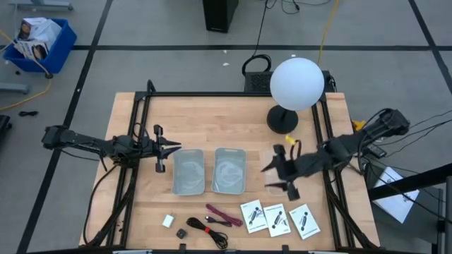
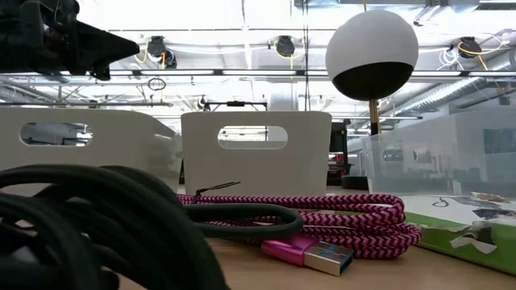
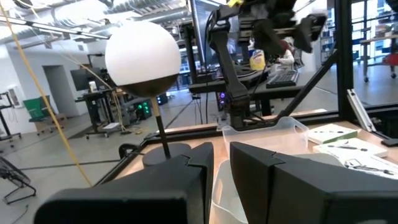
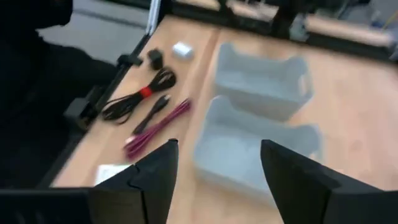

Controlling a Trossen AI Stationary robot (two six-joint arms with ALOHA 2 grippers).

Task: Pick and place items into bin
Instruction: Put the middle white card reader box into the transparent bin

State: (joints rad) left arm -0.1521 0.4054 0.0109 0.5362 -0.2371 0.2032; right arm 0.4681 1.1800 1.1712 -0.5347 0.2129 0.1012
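Near the table's near edge lie three white cards [image 1: 277,219], a dark-red braided cable [image 1: 223,215], a coiled black cable [image 1: 208,230], a white block [image 1: 168,221] and a tiny black piece [image 1: 181,232]. Two pale bins [image 1: 188,171] [image 1: 229,170] stand side by side mid-table. My left gripper [image 1: 160,149] hovers open just left of the bins. My right gripper [image 1: 284,172] hovers open right of them, above the table. Its wrist view shows the bins [image 4: 255,149], the red cable [image 4: 158,124] and the black cable [image 4: 140,96].
A white globe lamp [image 1: 296,83] stands on a dark base at the table's far right, just beyond my right gripper. Black frame rails [image 1: 138,120] run along the table's left, right and far sides. The low view looks past the cables [image 2: 322,229] at the bins [image 2: 256,153].
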